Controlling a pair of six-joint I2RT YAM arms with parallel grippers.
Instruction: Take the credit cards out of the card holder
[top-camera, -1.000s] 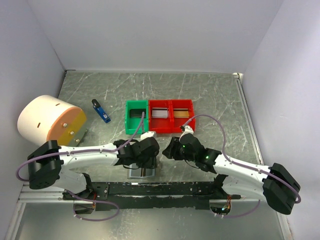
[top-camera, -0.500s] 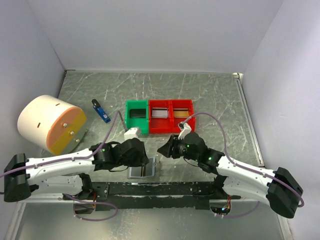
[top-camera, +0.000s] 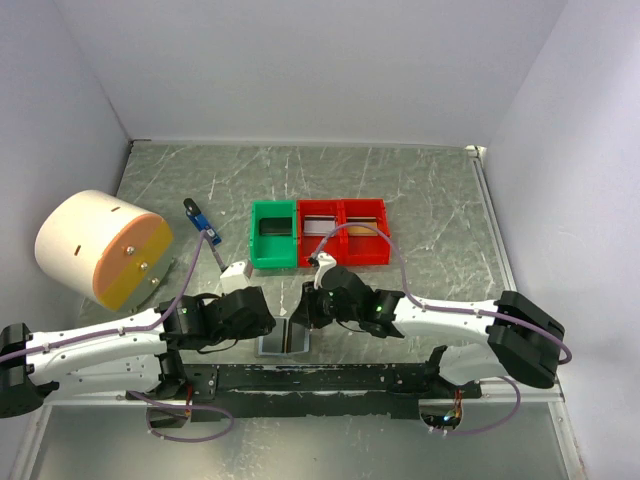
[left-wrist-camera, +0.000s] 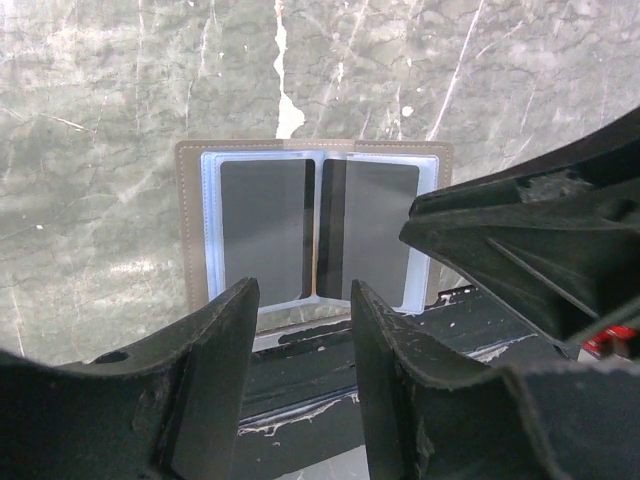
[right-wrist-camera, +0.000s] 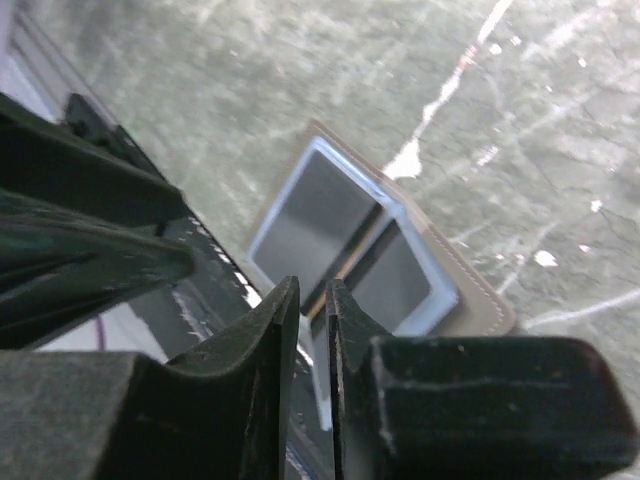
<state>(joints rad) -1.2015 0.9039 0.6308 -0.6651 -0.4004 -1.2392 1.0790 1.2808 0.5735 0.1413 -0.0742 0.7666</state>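
The card holder lies open flat by the table's near edge, with a dark card in each pale blue panel. It also shows in the top view as the card holder and in the right wrist view as the card holder. My left gripper hangs open above it, nothing between its fingers. My right gripper hovers at the holder's far side by the fold, jaws only a thin slit apart and holding nothing. From above, the left gripper is at the holder's left edge and the right gripper just behind it.
A green tray and a red double tray stand behind the holder. A small blue-and-black gadget lies to their left. A big white and orange drum sits at far left. A black rail runs along the near edge.
The left arm drew back to the left, uncovering the holder. The right arm swung left over the holder, and its jaws narrowed.
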